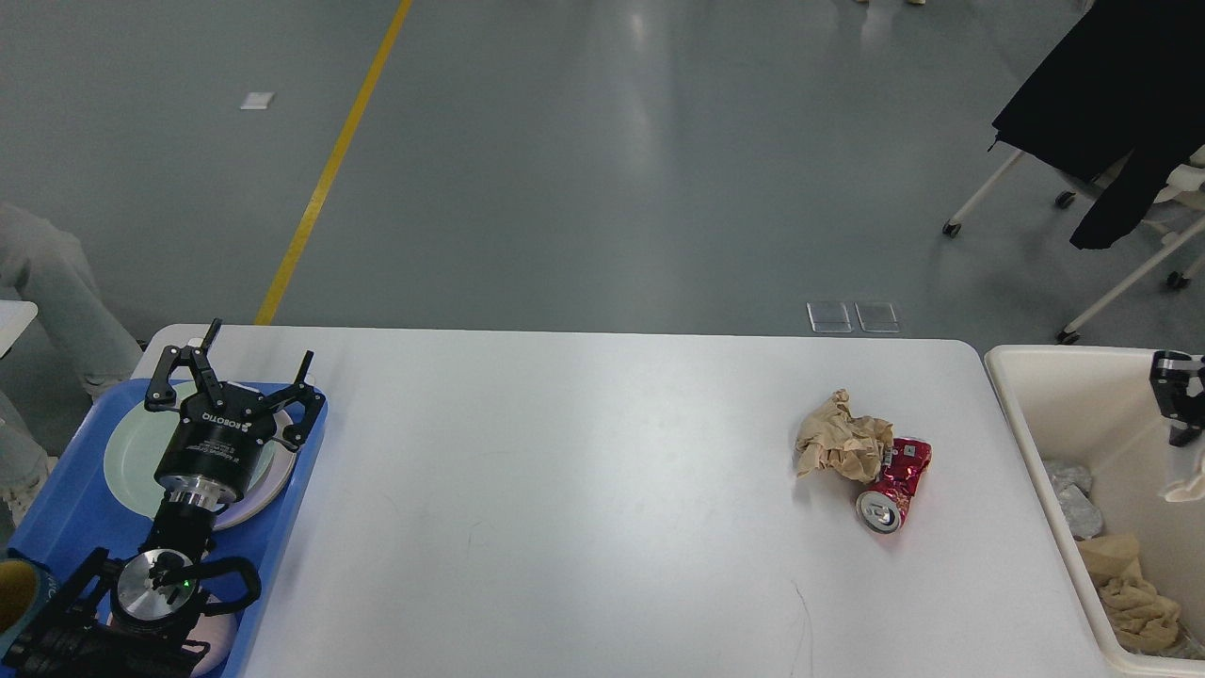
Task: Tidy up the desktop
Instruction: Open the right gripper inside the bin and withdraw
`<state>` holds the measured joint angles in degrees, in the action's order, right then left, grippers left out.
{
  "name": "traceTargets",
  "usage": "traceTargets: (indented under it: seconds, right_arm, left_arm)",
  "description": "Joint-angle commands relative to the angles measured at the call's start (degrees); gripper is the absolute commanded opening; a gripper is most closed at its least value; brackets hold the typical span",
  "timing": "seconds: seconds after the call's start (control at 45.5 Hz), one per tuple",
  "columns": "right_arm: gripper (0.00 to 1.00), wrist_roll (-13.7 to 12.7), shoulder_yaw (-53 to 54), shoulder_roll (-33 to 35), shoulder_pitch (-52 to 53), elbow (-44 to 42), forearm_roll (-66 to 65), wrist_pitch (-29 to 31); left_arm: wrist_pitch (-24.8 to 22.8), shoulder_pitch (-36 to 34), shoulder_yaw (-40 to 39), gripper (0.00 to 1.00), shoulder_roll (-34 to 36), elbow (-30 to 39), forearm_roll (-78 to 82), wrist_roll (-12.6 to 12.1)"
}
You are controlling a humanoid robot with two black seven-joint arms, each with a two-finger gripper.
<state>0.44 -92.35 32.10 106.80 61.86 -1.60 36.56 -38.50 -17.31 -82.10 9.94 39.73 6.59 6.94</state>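
One legible marking is present: the word "ROBOTIQ" in white capitals on the black cylindrical body of the left gripper point(232, 379), at 9 o'clock in the head view. The lettering runs along the housing and appears inverted from this viewpoint. The crushed red can point(892, 482), at 4 o'clock, carries a small pale label patch on its side; its print is too small to read. No other text, numbers or signs are readable
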Motion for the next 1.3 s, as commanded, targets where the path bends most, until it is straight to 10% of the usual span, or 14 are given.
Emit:
traceTargets:
  seconds: [0.0, 0.263, 0.483, 0.966, 1.098, 1.273]
  right_arm:
    - [0.00, 0.00, 7.51, 3.74, -13.96, -12.97, 0.46, -0.35]
    - [0.00, 0.00, 32.65, 8.77, -44.53, -33.37, 0.02, -11.48]
    - [0.00, -0.08, 41.80, -1.25, -63.54, -47.70, 0.02, -24.95]
    - [0.00, -1.67, 42.51, -8.29, -74.80, -57.47, -0.07, -33.48]
    - [1.00, -1.58, 42.60, -7.93, -75.51, -57.47, -0.16, -38.66]
    - [1.00, -1.49, 42.60, -7.94, -75.95, -57.47, -0.42, -39.81]
  left_arm:
    - [0.00, 0.00, 0.01, 0.96, 0.00, 0.00, 0.00, 0.00]
    - [0.00, 0.00, 0.01, 0.96, 0.00, 0.00, 0.00, 0.00]
    - [0.00, 0.00, 0.01, 0.96, 0.08, 0.00, 0.00, 0.00]
    - [0.00, 0.00, 0.01, 0.96, 0.08, 0.00, 0.00, 0.00]
    - [0.00, 0.00, 0.01, 0.96, 0.00, 0.00, 0.00, 0.00]
    - [0.00, 0.00, 0.01, 0.96, 0.00, 0.00, 0.00, 0.00]
